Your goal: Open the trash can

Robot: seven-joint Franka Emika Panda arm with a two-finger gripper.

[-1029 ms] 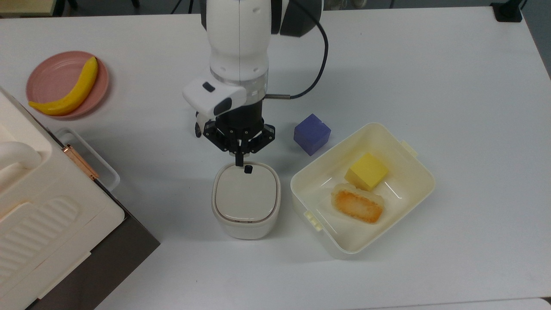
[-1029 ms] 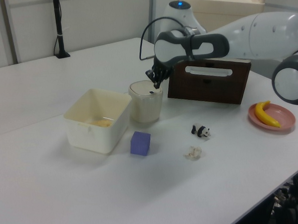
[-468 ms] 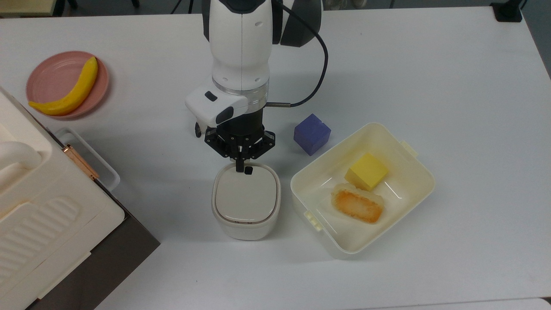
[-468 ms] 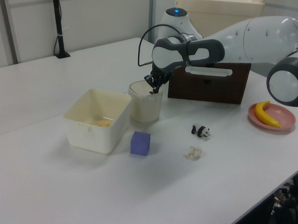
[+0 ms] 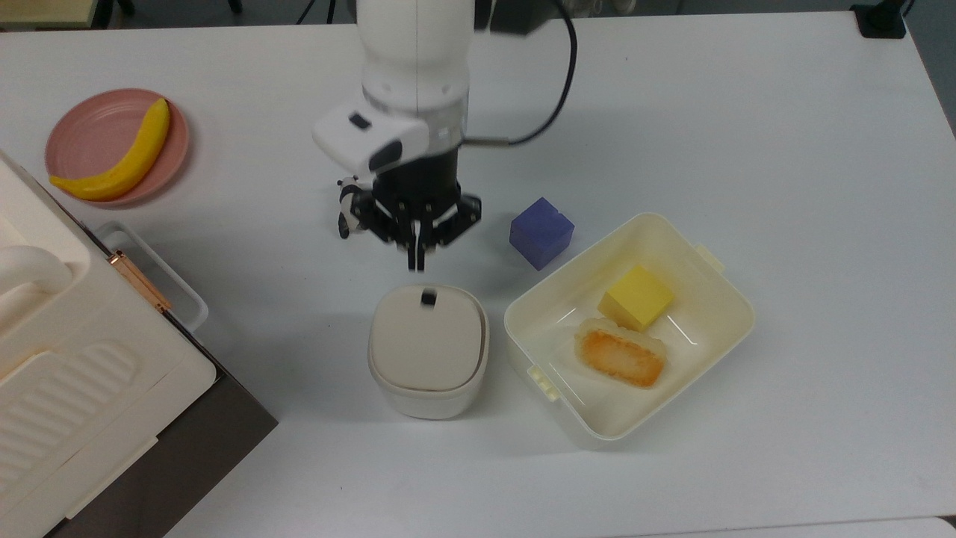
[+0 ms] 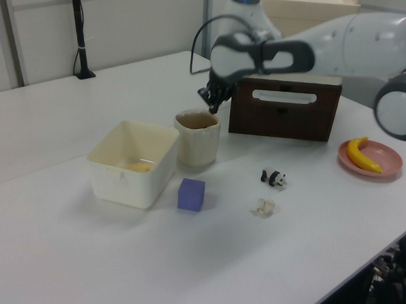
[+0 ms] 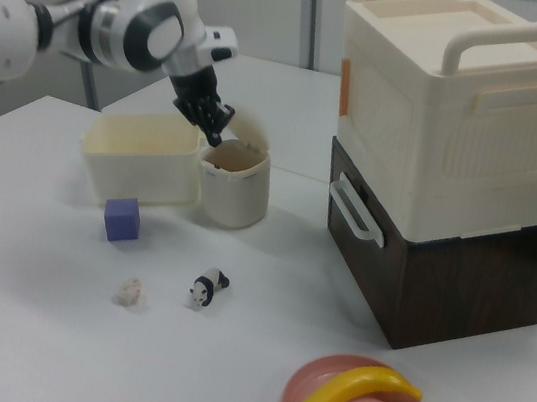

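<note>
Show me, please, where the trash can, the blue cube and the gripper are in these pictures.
trash can (image 5: 427, 345): top view, middle of its lid.
blue cube (image 5: 541, 232): top view, its upper face.
gripper (image 5: 415, 261): top view, at its fingertips.

On the white table (image 5: 747, 134): pink plate (image 5: 89, 131) holding a banana (image 5: 123, 161), purple cube (image 5: 541, 232) beside a cream food box (image 5: 717, 329) with yellow block (image 5: 636, 297), toy panda (image 7: 205, 288), big white appliance (image 7: 453, 117).

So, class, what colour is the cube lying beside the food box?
The cube is blue-purple, clearest in the top view.
</note>
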